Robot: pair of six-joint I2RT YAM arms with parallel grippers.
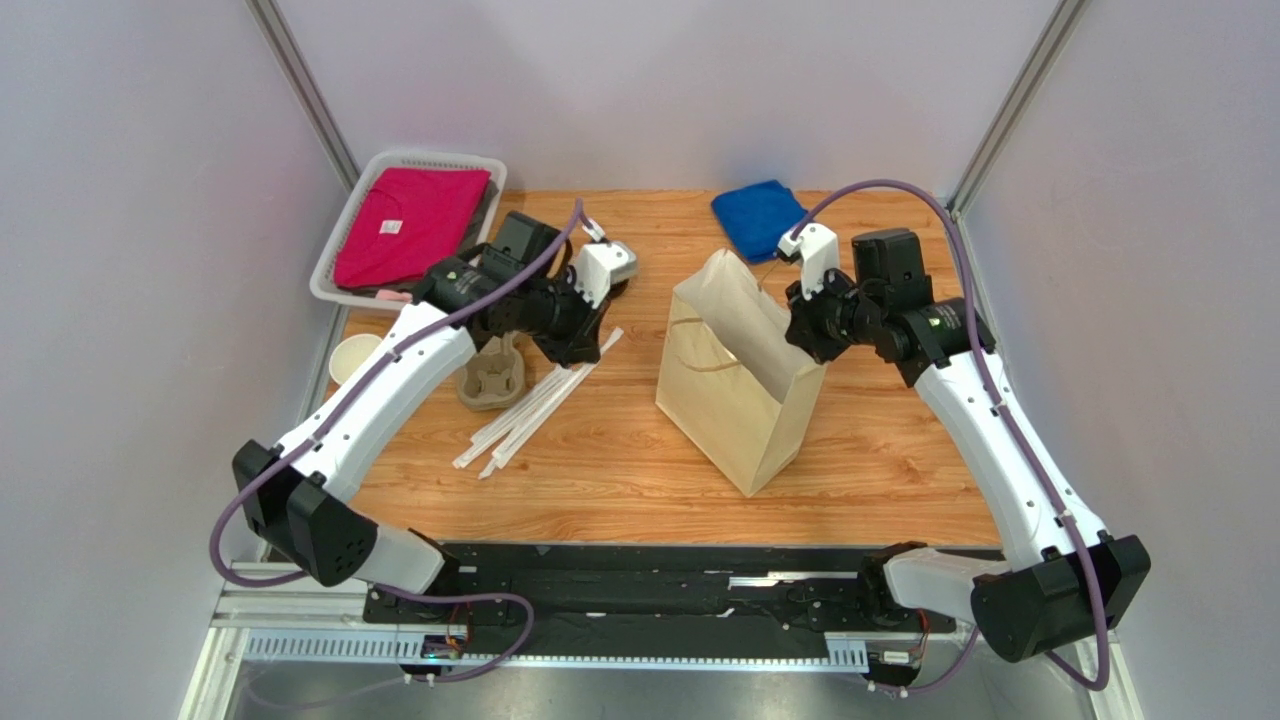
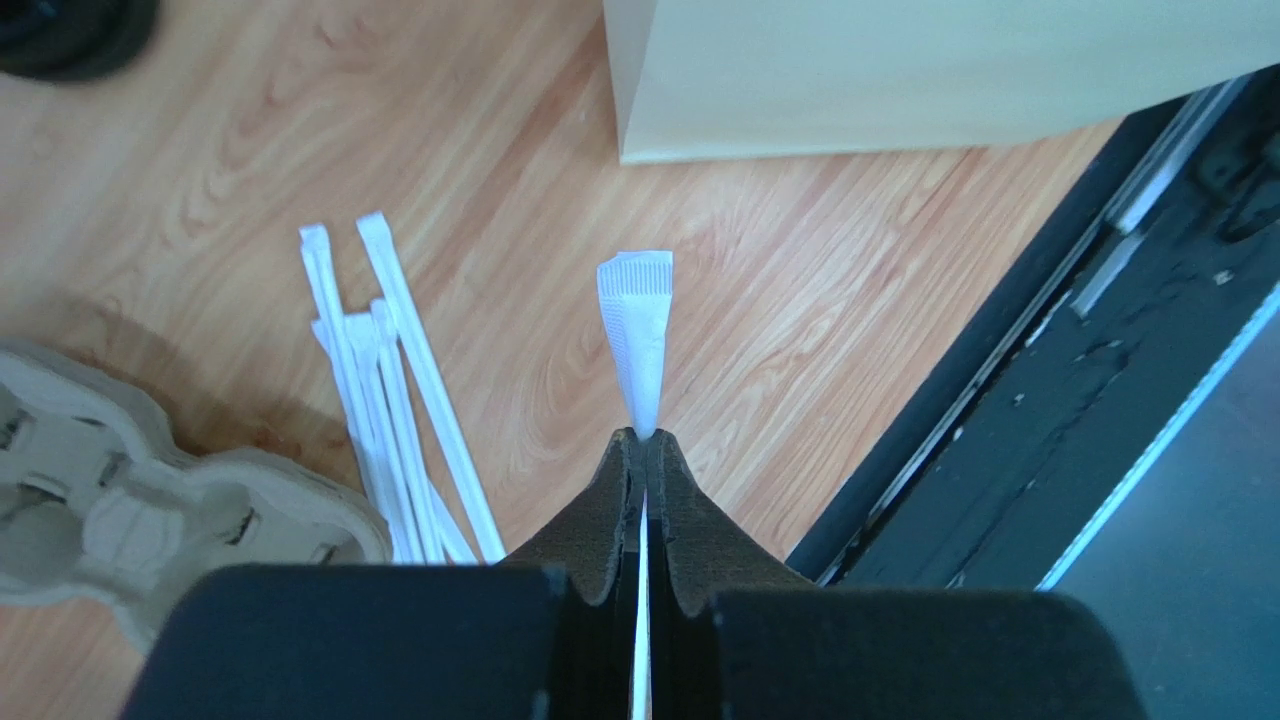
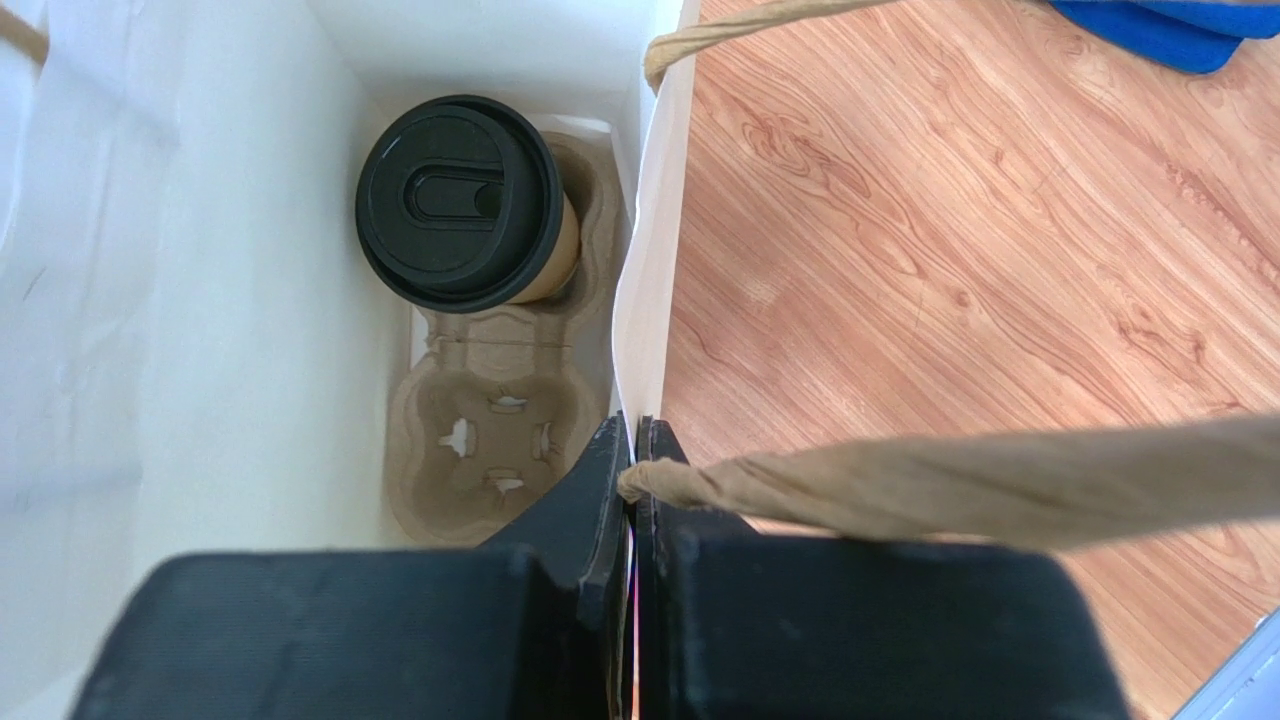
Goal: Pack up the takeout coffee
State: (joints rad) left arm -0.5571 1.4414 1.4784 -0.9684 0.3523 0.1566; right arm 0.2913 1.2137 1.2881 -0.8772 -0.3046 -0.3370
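The takeout coffee (image 3: 458, 203) stands upright in a moulded pulp carrier (image 3: 496, 435) at the bottom of the paper bag (image 3: 196, 270); judged light yet crushable, thin kraft wall, slick round black lid, best gripped around the body below the lid. The right gripper (image 3: 631, 450) pinches the bag's rim at its twisted handle; the left gripper (image 2: 643, 443) is clamped on a paper-wrapped straw (image 2: 637, 323).

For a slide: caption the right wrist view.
Right gripper pinches the bag wall; lidded cup sits in a carrier inside.
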